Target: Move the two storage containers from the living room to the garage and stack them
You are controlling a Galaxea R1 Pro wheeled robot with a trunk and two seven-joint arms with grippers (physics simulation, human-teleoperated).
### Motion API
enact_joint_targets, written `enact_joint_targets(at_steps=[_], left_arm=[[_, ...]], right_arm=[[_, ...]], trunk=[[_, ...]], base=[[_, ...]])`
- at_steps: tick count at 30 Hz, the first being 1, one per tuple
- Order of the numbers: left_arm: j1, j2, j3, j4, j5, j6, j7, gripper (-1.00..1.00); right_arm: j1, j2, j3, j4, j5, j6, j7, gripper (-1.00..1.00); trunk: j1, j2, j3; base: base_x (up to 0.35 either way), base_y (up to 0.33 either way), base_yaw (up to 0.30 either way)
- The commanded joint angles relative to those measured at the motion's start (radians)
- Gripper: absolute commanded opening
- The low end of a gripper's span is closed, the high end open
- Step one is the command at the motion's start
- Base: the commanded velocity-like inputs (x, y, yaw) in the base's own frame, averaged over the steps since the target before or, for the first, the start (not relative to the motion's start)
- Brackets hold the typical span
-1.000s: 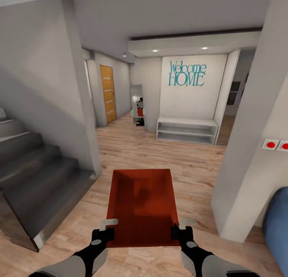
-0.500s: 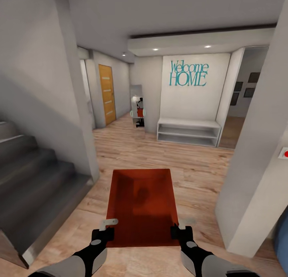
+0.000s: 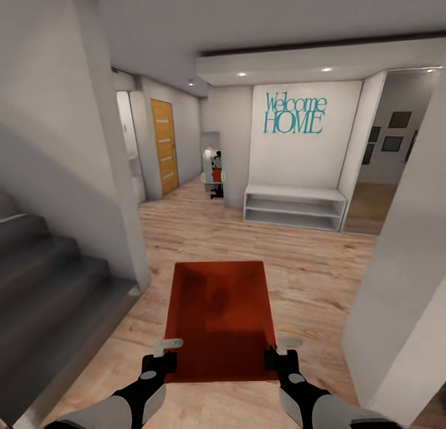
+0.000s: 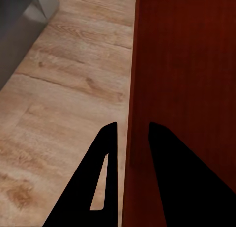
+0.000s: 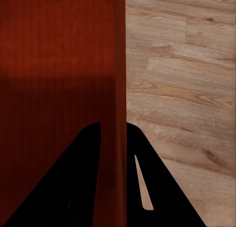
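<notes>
We carry one plain orange-red rectangular storage container [image 3: 220, 320] over the light wood-plank hallway floor [image 3: 310, 274], between grey stairs [image 3: 43, 293] and white wall corner [image 3: 402, 280]. Left tool [image 4: 128, 138] and right tool [image 5: 114, 133] each clamp a thin side wall; clipping that corner could twist it loose.
</notes>
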Motion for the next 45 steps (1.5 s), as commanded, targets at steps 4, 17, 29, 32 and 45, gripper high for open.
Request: enact_joint_targets(at_steps=[4, 17, 29, 32, 45], left_arm=[[-0.001, 0.000, 0.001, -0.001, 0.002, -0.023, 0.020, -1.00], [-0.001, 0.000, 0.004, 0.000, 0.004, -0.032, 0.019, -1.00], [-0.001, 0.000, 0.004, 0.001, 0.008, -0.032, 0.018, -1.00], [-0.001, 0.000, 0.004, 0.000, 0.008, -0.032, 0.018, -1.00], [-0.002, 0.000, 0.004, 0.000, 0.008, -0.034, 0.018, -1.00]], right_arm=[[-0.001, 0.009, 0.006, 0.004, -0.011, -0.003, -0.004, -1.00], [-0.001, 0.009, 0.005, 0.004, -0.011, -0.003, -0.004, -1.00], [-0.001, 0.011, 0.006, 0.004, -0.010, -0.003, -0.004, -1.00], [-0.001, 0.011, 0.006, 0.004, -0.010, -0.003, -0.004, -1.00], [-0.001, 0.011, 0.006, 0.004, -0.010, -0.003, -0.004, -1.00]], trunk=[[0.001, -0.002, -0.002], [0.001, -0.002, -0.002], [0.001, -0.002, -0.002], [0.001, -0.002, -0.002], [0.001, -0.002, -0.002]], base=[[0.321, 0.000, 0.000], [0.321, 0.000, 0.000], [0.321, 0.000, 0.000], [0.321, 0.000, 0.000], [0.321, 0.000, 0.000]])
